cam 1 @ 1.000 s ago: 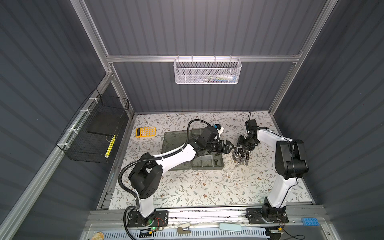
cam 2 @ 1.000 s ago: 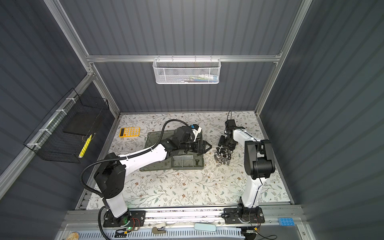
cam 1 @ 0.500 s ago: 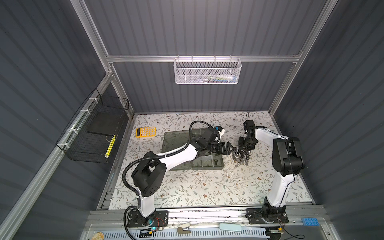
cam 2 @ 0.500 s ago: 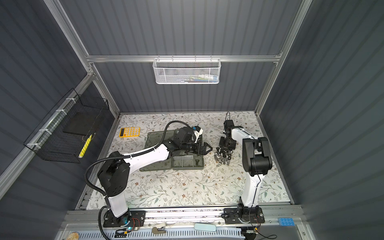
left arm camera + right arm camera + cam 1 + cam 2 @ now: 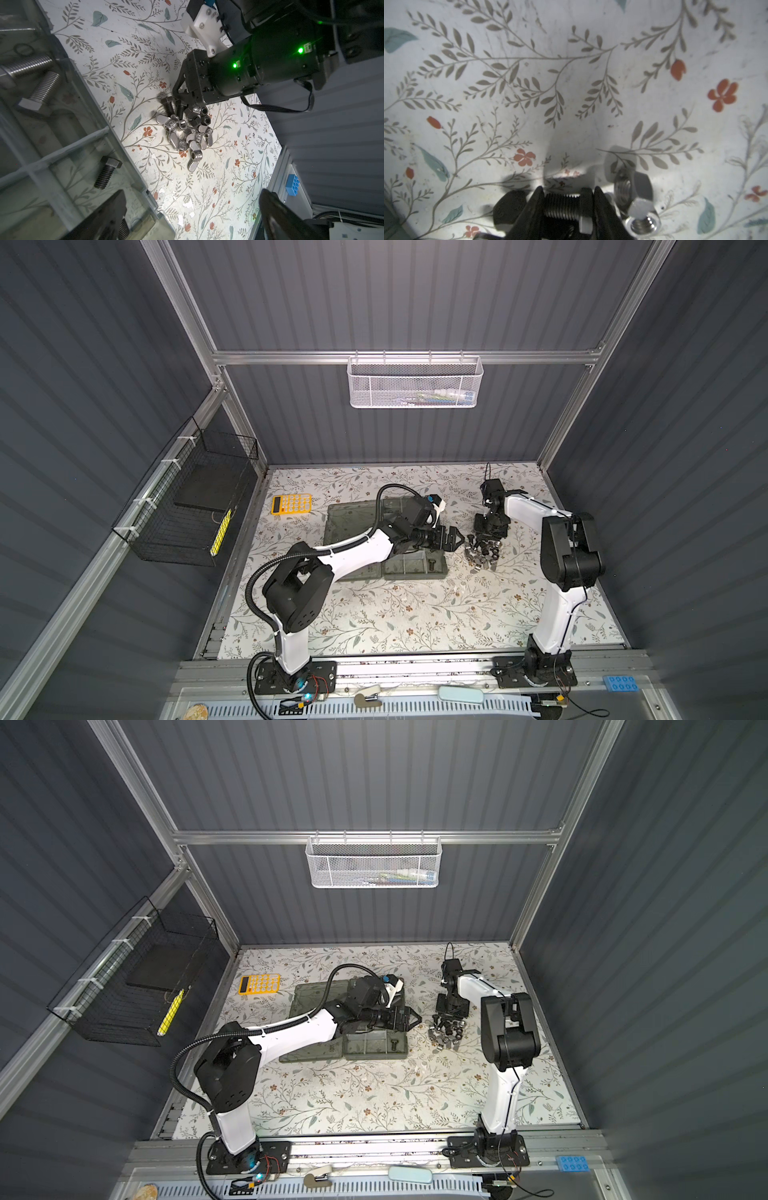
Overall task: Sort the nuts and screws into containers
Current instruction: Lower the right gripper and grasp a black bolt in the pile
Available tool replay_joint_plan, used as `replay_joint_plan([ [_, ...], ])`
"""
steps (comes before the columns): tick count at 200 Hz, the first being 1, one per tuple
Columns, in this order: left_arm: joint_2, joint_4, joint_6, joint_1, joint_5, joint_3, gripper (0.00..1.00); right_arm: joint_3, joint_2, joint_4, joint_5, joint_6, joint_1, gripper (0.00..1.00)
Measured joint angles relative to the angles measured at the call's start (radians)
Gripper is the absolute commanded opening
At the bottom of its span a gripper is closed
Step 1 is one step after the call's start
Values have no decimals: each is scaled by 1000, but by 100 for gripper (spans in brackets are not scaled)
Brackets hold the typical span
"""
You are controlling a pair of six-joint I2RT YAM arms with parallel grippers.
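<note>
From where I stand, the right gripper [image 5: 484, 540] points down at the far edge of the loose heap [image 5: 482, 559] on the floral bench [image 5: 415, 614], just right of the organizer case [image 5: 442, 572]. Its jaws are pinched onto a dark screw [image 5: 562, 204], whose threaded shaft lies crosswise between them, low against the bench.

The heap is a jumble of pieces touching one another. Silver wing nuts [image 5: 182, 135] make up the near side. Hex nuts [image 5: 199, 119] and a black screw [image 5: 168, 105] sit on the far side.

The left gripper [image 5: 457, 540] reaches rightward over the case's right edge toward the heap. Its jaws are spread wide with nothing between them.

In the containers [image 5: 409, 568], a lone screw [image 5: 107, 174], black, lies in the near right cell. Two silver screws [image 5: 41, 83] lie in a cell farther back. The flat lid [image 5: 353, 518] lies open to the left, with an orange calculator [image 5: 291, 504] at its far left.
</note>
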Motion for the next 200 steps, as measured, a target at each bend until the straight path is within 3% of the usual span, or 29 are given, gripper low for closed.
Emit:
replay_joint_plan([
  [200, -104, -1, -9, 16, -4, -53, 100, 57, -88, -75, -34, 1, 46, 37],
])
